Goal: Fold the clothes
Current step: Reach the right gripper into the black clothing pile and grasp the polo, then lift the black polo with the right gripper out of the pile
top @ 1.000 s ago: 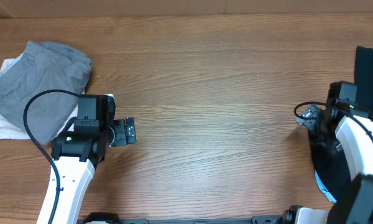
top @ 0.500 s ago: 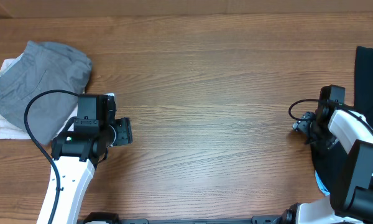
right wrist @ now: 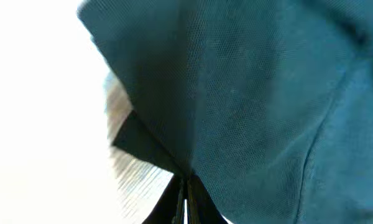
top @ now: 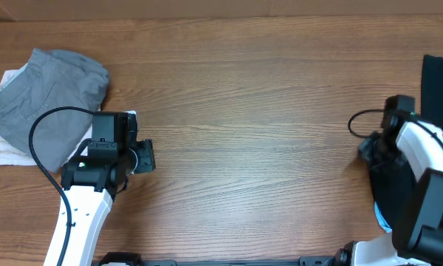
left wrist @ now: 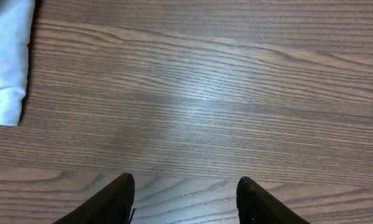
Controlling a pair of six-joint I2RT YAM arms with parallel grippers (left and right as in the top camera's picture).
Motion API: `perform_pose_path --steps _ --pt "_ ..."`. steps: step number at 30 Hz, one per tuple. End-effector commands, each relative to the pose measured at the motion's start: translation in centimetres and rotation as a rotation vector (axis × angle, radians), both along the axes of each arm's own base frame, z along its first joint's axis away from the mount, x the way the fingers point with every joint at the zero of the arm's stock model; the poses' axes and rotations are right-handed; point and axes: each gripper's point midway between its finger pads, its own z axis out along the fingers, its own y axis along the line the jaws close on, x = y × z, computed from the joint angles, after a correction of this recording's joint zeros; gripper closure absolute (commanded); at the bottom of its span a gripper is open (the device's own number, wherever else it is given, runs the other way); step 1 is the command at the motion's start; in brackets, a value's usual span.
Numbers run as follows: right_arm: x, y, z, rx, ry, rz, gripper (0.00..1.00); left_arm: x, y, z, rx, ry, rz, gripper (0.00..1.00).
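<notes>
Black shirt (right wrist: 248, 93) pinched in right hand (right wrist: 185, 190), wrist view only; overhead hides grip

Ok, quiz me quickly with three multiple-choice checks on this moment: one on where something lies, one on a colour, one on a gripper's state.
1. Where does the grey garment lie?
A. at the table's centre
B. on the left part of the table
C. under the right arm

2. What colour is the cloth beneath it?
A. red
B. yellow
C. white

3. The left gripper is:
A. open over bare wood
B. shut on grey cloth
C. shut on a sleeve

Answers:
1. B: the overhead view shows it by the left edge.
2. C: white edges stick out from under the grey.
3. A: the left wrist view shows the fingers apart with only wood between them.
</notes>
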Motion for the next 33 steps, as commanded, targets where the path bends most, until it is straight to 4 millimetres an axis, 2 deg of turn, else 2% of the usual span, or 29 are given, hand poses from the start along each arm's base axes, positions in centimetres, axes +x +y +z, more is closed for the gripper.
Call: perform_pose_path --steps 1,3,5,8,10,13,15,19,25,33 --pt "3.2 -0.9 6.4 -0.050 -0.180 -0.003 0.96 0.6 0.0 0.9 -0.013 -0.026 0.007 0.42" --pt "4.0 -0.3 8.8 -0.032 -0.241 0.036 0.96 0.8 0.1 1.0 -0.005 -0.034 0.009 0.40" --pt "5.5 1.8 11.2 0.047 -0.335 0.158 0.96 1.0 0.1 1.2 -0.006 -0.045 0.007 0.38" --pt "7.3 6.4 15.5 0.160 -0.495 0.422 0.96 1.2 0.0 1.3 -0.007 -0.053 0.005 0.38" --pt "7.3 8.3 17.7 0.153 -0.550 0.519 0.96 1.3 0.0 1.3 -0.008 -0.060 0.006 0.38" --pt "6.9 9.1 19.5 0.066 -0.580 0.558 0.96 1.4 0.0 1.4 -0.008 -0.063 0.005 0.36" --pt "6.7 9.2 20.0 0.028 -0.583 0.549 0.96 1.4 0.0 1.4 -0.008 -0.061 0.005 0.36" --pt "6.4 9.2 19.3 0.037 -0.552 0.548 0.96 1.3 0.0 1.3 -0.008 -0.060 0.005 0.36" --pt "6.8 9.2 18.6 0.044 -0.535 0.547 0.96 1.2 0.0 1.2 -0.007 -0.051 0.005 0.35" --pt "7.2 9.1 18.7 0.040 -0.544 0.548 0.94 1.2 0.0 1.2 -0.007 -0.052 0.005 0.34"
